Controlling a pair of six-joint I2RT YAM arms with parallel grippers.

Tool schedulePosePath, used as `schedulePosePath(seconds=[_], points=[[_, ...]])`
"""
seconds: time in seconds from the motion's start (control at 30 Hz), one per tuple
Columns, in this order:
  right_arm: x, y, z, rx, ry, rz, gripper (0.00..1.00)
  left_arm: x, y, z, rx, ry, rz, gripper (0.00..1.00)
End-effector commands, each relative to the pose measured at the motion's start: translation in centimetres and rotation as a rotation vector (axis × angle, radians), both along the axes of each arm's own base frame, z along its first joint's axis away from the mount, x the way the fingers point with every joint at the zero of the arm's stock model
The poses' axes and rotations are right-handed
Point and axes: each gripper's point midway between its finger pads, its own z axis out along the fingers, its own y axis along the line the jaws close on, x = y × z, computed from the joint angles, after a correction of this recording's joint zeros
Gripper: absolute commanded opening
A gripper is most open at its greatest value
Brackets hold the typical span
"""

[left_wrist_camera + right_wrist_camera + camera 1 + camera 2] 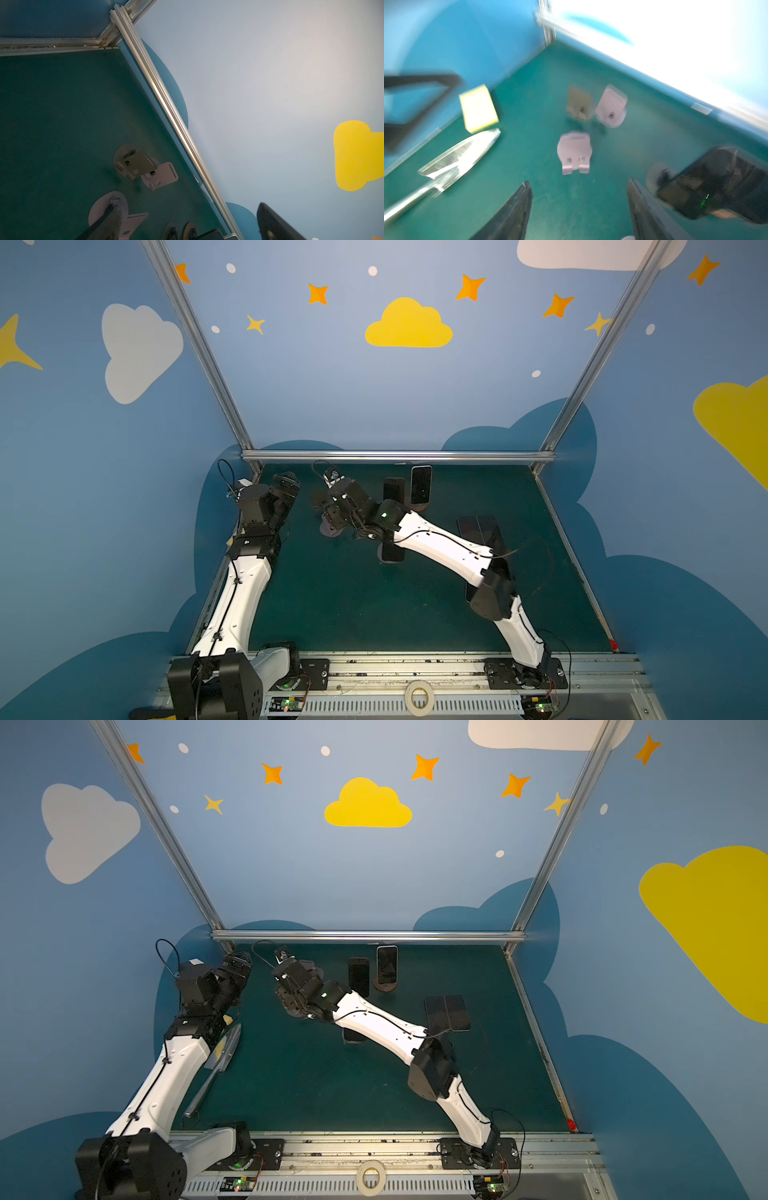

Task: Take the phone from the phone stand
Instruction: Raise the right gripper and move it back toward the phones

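Two phones stand upright near the back edge in both top views. A dark phone (393, 489) (358, 973) leans on a stand with a round base. A silver-edged phone (421, 485) (387, 965) rests on a wooden phone stand (419, 506). My right gripper (326, 514) (579, 181) reaches across to the left of them, open, with only mat between its fingers. In the blurred right wrist view the dark phone (716, 182) is just beside one finger. My left gripper (286, 483) (187, 209) is open and empty by the back left corner.
Three bare stands sit ahead of the right gripper: two pink (574, 151) (611, 106), one olive (578, 101). A metal trowel (456, 153) and a yellow sponge (478, 108) lie by the left wall. Two phones lie flat (478, 526); another (392, 551) is partly under the right arm.
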Motion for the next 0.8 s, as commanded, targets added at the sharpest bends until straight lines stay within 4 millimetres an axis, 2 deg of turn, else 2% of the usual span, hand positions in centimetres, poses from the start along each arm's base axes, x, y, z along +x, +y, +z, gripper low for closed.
schedulePosePath(seconds=[0.0, 0.13, 0.27, 0.37, 0.43, 0.5, 0.53, 0.63, 0.77], points=[[-0.3, -3.3, 2.7, -0.004, -0.124, -0.072, 0.74, 0.1, -0.3, 1.8, -0.007, -0.047, -0.015, 1.00], [-1.4, -9.8, 3.8, -0.025, -0.180, -0.179, 0.76, 0.5, -0.7, 1.2, -0.034, -0.038, -0.031, 1.00], [-2.9, -16.6, 4.0, -0.032, -0.212, -0.283, 0.80, 1.5, -3.2, 1.3, -0.091, -0.057, -0.149, 1.00], [-4.1, -21.4, 3.2, -0.015, -0.190, -0.354, 0.82, 1.6, -5.6, 1.0, -0.115, -0.038, -0.220, 1.00], [-4.9, -24.2, 1.6, -0.003, -0.155, -0.401, 0.84, 1.5, -7.4, 0.7, -0.116, -0.029, -0.261, 1.00], [-5.6, -26.1, 0.0, 0.020, -0.123, -0.455, 0.87, 1.4, -9.0, 0.3, -0.111, -0.017, -0.297, 1.00], [-6.0, -26.7, -1.0, 0.029, -0.098, -0.468, 0.87, 1.3, -9.7, 0.3, -0.108, -0.013, -0.315, 1.00], [-7.2, -26.5, -3.6, 0.064, 0.004, -0.442, 0.87, 1.2, -11.2, -0.2, -0.109, 0.007, -0.352, 1.00], [-7.6, -24.7, -4.7, 0.097, 0.090, -0.429, 0.87, 1.2, -11.5, -0.8, -0.105, 0.029, -0.356, 1.00]])
